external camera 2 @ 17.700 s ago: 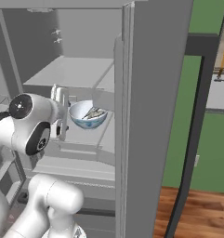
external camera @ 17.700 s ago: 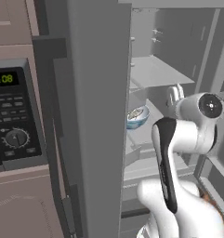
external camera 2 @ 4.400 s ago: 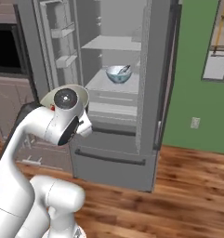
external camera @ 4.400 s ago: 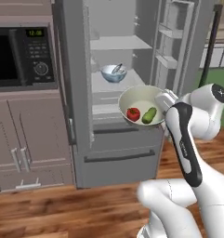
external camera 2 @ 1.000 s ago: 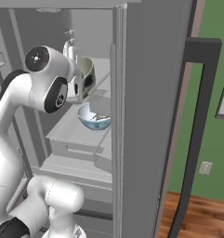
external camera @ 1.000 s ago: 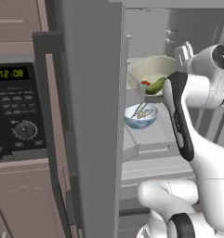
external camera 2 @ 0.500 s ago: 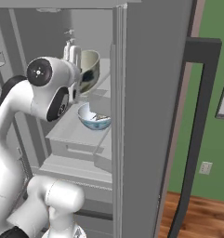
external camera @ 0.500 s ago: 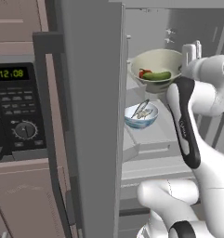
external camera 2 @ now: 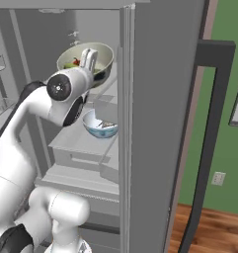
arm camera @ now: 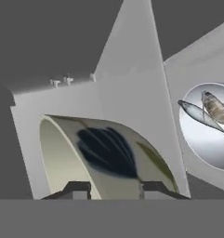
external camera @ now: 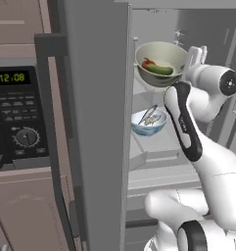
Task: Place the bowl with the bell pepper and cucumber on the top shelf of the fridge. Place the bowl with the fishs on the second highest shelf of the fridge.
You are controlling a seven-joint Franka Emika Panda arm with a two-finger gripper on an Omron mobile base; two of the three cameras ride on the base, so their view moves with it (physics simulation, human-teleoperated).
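1. White two-finger pincer (external camera: 197,53) is up inside the open grey fridge (external camera: 97,122), fingers nipped narrow on the rim of the pale cream-green bowl (external camera: 162,62), holding it tilted.
2. In that bowl, left of the pincer in the left base view: a red bell pepper (external camera: 147,63) and a green cucumber (external camera: 159,70), lying side by side.
3. Bowl hangs in the upper part of the fridge; can't tell whether it touches a shelf.
4. Below the pincer, well apart: a blue-white bowl w/ silvery fish (external camera: 148,121), sitting on a grey fridge shelf (external camera: 161,142).
5. Hand view: cream bowl wall right betw. the fingertips, fish bowl off to the right.
6. Far left of the pincer, beyond the fridge door: a black microwave (external camera: 15,117) w/ green clock digits.
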